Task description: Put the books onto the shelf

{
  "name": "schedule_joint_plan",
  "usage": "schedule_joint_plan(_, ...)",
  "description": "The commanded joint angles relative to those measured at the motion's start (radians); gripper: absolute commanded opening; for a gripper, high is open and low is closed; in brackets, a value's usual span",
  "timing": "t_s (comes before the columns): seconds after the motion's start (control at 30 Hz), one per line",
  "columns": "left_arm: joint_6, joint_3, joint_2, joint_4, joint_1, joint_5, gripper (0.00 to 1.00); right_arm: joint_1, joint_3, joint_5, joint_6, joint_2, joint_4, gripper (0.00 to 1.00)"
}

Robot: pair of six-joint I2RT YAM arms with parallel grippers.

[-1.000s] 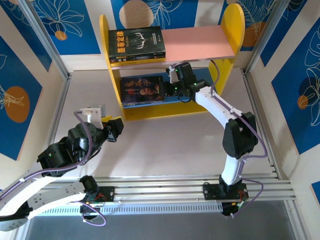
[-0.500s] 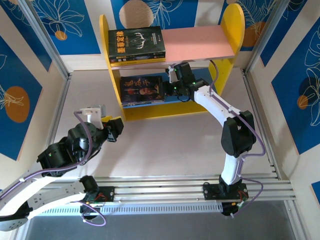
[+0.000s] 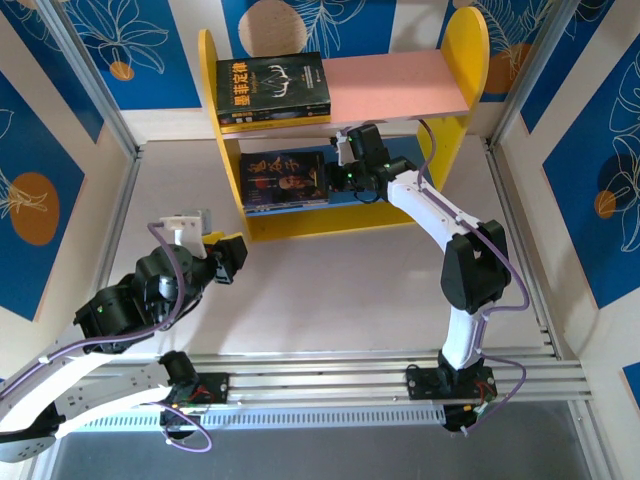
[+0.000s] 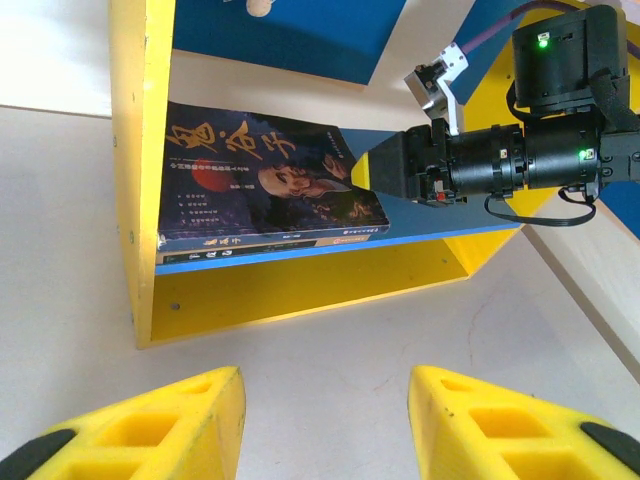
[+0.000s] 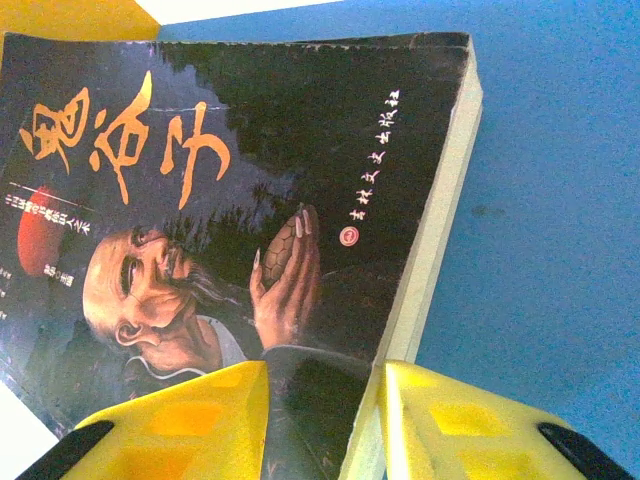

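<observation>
Yellow-sided shelf [image 3: 465, 50] holds books on both boards; almost nothing has changed in the past second.

The upper stack [image 3: 273, 92] lies flat at the left end of the pink board [image 3: 400, 85], where it was before. The lower book [image 4: 260, 190], dark-covered with orange characters, lies flat on the blue board [image 5: 560, 200] against the left panel, unmoved. The right gripper [image 5: 322, 375] is under the pink board at this book's right corner, fingers parted with the cover showing in the gap. Its elbow has shifted slightly left. The left gripper [image 4: 325, 420] is partly open and empty above the table [image 3: 330, 280], well apart from the shelf, in its earlier position.
</observation>
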Motion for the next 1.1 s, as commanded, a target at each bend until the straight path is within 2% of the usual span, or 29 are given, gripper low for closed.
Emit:
schedule_joint_plan(0.0,0.022,0.009,-0.008,-0.017,0.007,0.000,0.48,0.021,0.075,-0.061,0.007,0.025,0.042,0.35)
schedule_joint_plan(0.33,0.020,0.004,-0.011,-0.017,0.007,0.000,0.48,0.020,0.076,-0.026,0.002,0.012,0.021,0.35)
schedule_joint_plan(0.7,0.021,-0.004,-0.005,-0.005,0.008,0.000,0.48,0.024,-0.029,0.034,-0.020,-0.081,0.004,0.39)
schedule_joint_plan(1.07,0.023,0.000,-0.001,0.000,0.008,0.008,0.50,0.035,-0.076,0.088,-0.022,-0.109,-0.016,0.39)
